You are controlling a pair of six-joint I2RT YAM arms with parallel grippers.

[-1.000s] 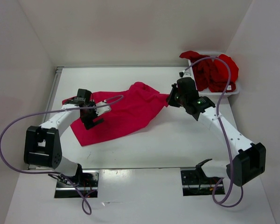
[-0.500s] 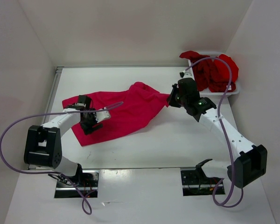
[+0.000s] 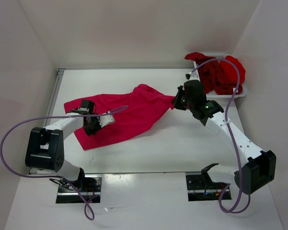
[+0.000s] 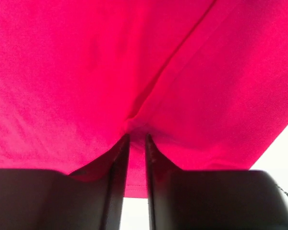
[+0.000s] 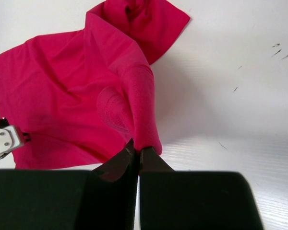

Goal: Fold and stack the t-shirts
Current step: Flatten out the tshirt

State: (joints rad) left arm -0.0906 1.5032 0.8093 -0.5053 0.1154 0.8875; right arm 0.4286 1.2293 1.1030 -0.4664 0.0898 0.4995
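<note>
Crimson t-shirt (image 3: 129, 115) on the counter (image 3: 182, 143), left jaws slightly open at its cloth, right jaws clamped on it; best spread by clamping both and drawing them apart evenly

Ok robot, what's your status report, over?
Left gripper slightly open at pinkish-crimson cloth t-shirt. Right gripper shut on its other end. Shirt spread, unfolded, on white table. Nothing in the way.

crimson t-shirt (image 3: 129, 115) lies rumpled and half spread, centre-left of worktop (image 3: 173, 143), right end bunched and raised; maroon t-shirt (image 3: 212, 76) and bright red t-shirt (image 3: 234, 67) heaped in basket (image 3: 240, 94), far right corner
</note>
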